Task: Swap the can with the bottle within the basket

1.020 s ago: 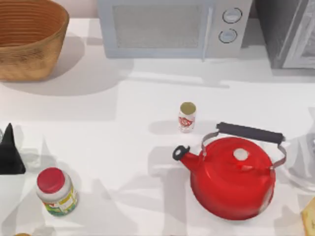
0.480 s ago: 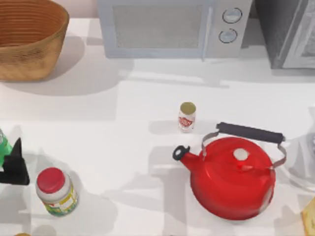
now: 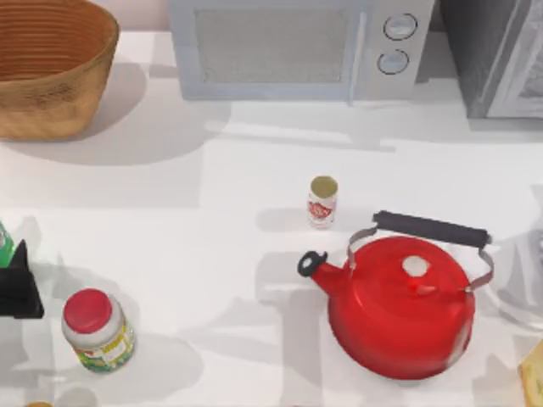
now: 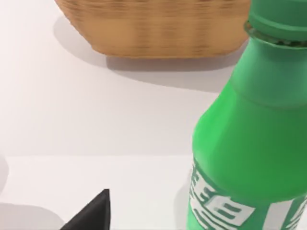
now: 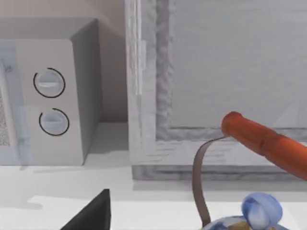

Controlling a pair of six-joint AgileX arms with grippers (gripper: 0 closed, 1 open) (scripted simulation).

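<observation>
Left gripper (image 3: 15,284) is seen at the left edge of the top view, with the green bottle (image 3: 4,244) just above it at that edge. In the left wrist view the bottle (image 4: 249,143) looms close beside one dark fingertip (image 4: 91,213); whether the jaws clamp it cannot be told. Wicker basket (image 3: 51,64) sits at the upper left of the frame, well apart. Can (image 3: 322,202) stands upright at centre, near the red kettle (image 3: 400,305). A red-lidded jar (image 3: 97,331) stands at lower left. Right arm is parked out of the top view.
</observation>
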